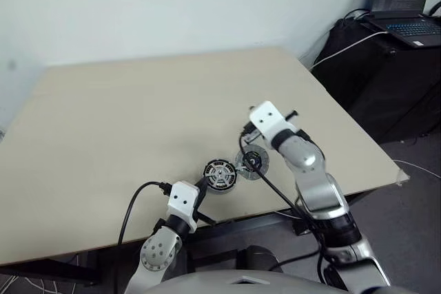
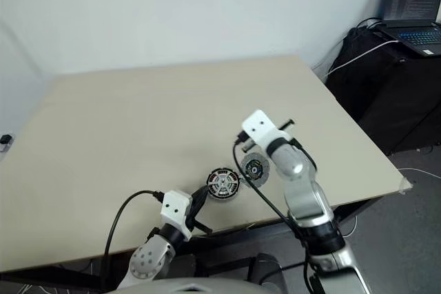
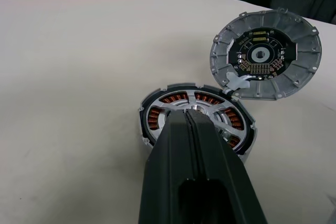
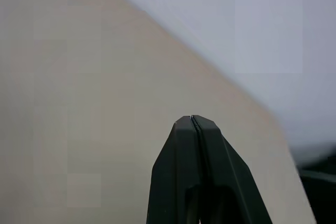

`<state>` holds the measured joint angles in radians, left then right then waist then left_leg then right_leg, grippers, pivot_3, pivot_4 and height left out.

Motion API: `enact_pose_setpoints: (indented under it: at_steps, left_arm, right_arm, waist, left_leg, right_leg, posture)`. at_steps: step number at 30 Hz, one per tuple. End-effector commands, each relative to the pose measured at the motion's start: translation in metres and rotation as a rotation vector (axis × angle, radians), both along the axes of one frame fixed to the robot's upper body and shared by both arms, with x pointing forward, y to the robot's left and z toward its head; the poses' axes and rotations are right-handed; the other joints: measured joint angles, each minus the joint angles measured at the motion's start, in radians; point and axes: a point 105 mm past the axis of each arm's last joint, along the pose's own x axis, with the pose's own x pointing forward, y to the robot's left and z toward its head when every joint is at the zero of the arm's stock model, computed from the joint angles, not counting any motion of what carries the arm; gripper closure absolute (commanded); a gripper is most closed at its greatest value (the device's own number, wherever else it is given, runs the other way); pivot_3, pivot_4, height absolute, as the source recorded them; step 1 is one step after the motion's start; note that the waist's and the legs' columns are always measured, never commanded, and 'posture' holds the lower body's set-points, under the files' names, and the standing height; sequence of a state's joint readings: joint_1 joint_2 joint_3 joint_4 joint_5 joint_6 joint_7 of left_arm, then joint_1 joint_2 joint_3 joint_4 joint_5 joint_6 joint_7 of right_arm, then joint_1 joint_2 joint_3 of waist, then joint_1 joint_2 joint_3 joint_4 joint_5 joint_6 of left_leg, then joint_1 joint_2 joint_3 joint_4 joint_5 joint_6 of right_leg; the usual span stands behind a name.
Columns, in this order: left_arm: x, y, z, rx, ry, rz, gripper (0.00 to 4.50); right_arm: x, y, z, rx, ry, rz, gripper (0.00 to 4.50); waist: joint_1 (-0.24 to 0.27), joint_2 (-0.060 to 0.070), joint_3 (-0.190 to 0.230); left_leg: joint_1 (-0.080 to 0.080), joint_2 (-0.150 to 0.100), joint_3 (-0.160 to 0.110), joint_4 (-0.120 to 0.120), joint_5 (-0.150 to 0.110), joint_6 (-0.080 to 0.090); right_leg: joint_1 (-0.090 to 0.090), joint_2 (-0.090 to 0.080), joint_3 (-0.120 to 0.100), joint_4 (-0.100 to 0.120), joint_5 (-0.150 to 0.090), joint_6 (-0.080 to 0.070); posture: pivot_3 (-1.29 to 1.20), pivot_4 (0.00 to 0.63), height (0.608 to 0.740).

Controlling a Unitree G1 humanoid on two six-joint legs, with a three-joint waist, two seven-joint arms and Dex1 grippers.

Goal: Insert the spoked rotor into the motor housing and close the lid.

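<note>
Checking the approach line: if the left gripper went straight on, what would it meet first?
Probably the copper-wound round motor housing: the shut left gripper points at its near rim, though depth is unclear.

A pale beige table fills most of the frame, running from the left edge to a corner at the right. Just below the centre, near the table's front edge, lies the motor housing, a round dark-rimmed disc with the silvery spoked rotor seated in its middle. Immediately right of it, touching or nearly so, lies the lid, dark centre facing up. The left gripper reaches up from the lower centre, its black fingers pressed together at the housing's lower-left rim. The right arm's white wrist block stands above the lid. A laptop sits open in the upper right corner.
</note>
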<state>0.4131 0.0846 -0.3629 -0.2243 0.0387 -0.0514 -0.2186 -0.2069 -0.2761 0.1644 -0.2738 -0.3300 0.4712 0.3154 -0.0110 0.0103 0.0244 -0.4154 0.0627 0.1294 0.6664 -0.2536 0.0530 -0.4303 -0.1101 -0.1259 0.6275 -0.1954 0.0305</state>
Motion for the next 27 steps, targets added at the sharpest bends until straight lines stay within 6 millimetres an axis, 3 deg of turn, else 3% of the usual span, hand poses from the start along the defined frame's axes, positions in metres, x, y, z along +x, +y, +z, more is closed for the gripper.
enact_pose_setpoints:
  at_steps: [1,6,8,14,18,27]
  left_arm:
    - [0.005,0.001,0.019,-0.008,-0.064,-0.008,4.5]
    - [0.007,0.006,0.02,0.011,-0.061,-0.02,4.5]
    - [0.007,0.02,0.016,0.027,-0.052,-0.024,4.5]
    - [0.003,0.033,0.005,0.054,-0.029,-0.043,4.5]
    - [0.0,0.033,-0.001,0.056,-0.023,-0.044,4.5]
    - [0.0,0.036,-0.013,0.055,-0.011,-0.038,4.5]
  right_arm:
    - [-0.014,-0.02,0.003,0.033,-0.025,-0.083,4.48]
    - [-0.032,-0.042,-0.029,0.033,0.068,-0.194,4.48]
    - [-0.038,-0.046,-0.045,0.005,0.108,-0.206,4.48]
    - [-0.058,-0.028,-0.081,0.078,0.234,-0.044,4.48]
    - [-0.06,-0.017,-0.08,0.124,0.247,0.035,4.48]
    - [-0.062,0.005,-0.054,0.355,0.278,0.234,4.48]
  waist:
    - [0.0,0.0,0.0]
    - [-0.007,0.001,0.001]
    - [-0.007,0.001,0.002]
    - [-0.008,0.002,0.003]
    - [-0.009,0.0,0.004]
    - [-0.003,-0.001,0.006]
  left_leg:
    - [0.0,0.0,0.0,0.0,0.0,0.0]
    - [0.001,0.0,0.0,0.0,0.0,0.0]
    - [0.001,0.0,-0.001,0.0,0.0,0.0]
    - [0.002,0.0,-0.002,0.0,0.0,0.0]
    - [0.002,-0.001,-0.001,0.0,0.0,0.0]
    - [0.002,0.0,-0.002,0.0,0.0,0.0]
  right_leg:
    - [0.0,0.0,0.0,0.0,0.0,0.0]
    - [0.0,0.0,0.001,0.0,0.0,0.0]
    - [0.0,0.0,0.0,0.0,0.0,0.0]
    - [0.001,0.0,0.0,0.0,0.0,0.0]
    - [0.001,0.0,0.001,0.0,0.0,0.0]
    - [0.001,0.0,0.001,0.0,0.0,0.0]
  posture:
    - [0.0,0.0,0.74]
    - [0.0,0.0,0.74]
    - [0.0,0.0,0.74]
    - [0.0,0.0,0.74]
    - [0.0,0.0,0.74]
    - [0.0,0.0,0.74]
